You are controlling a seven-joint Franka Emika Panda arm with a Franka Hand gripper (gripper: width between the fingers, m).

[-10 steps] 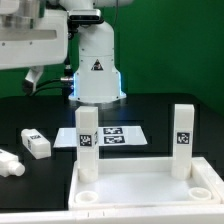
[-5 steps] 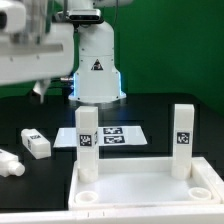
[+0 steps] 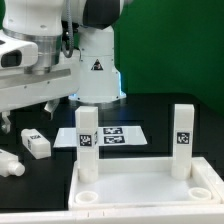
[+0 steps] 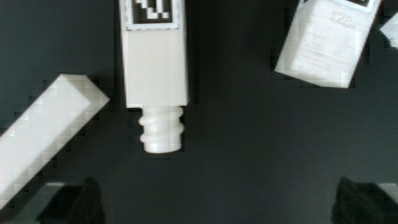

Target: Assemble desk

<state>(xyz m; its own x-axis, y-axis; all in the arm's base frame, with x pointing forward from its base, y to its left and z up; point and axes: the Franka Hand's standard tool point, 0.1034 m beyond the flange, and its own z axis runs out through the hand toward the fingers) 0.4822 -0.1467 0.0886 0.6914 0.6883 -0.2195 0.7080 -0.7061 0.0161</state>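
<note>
Exterior view, left to right: at the far left the outer loose leg (image 3: pixel 8 165) lies flat on the black counter (image 3: pixel 185 100), cut by the picture's edge. Above it hangs the gripper (image 3: pixel 25 113), its dark fingers spread wide and holding nothing. Below and just to the right of the gripper lies the tagged loose leg (image 3: pixel 35 143), apart from the fingers. Next stands the left upright leg (image 3: pixel 88 140), seated in a rear corner of the tabletop panel (image 3: pixel 140 190). Behind it the marker board (image 3: pixel 112 135) lies flat before the robot base (image 3: pixel 95 65). The right upright leg (image 3: pixel 183 135) stands in the other rear corner. The panel lies on the counter at the near edge, its front corner sockets (image 3: pixel 88 210) open. Wrist view: a lying leg (image 4: pixel 155 60) points its ribbed peg (image 4: pixel 160 130) toward the gripper (image 4: pixel 222 205), and a second lying leg (image 4: pixel 338 45) lies tilted beside it. The two fingertips (image 4: pixel 71 200) stand far apart, with bare counter between them.
</note>
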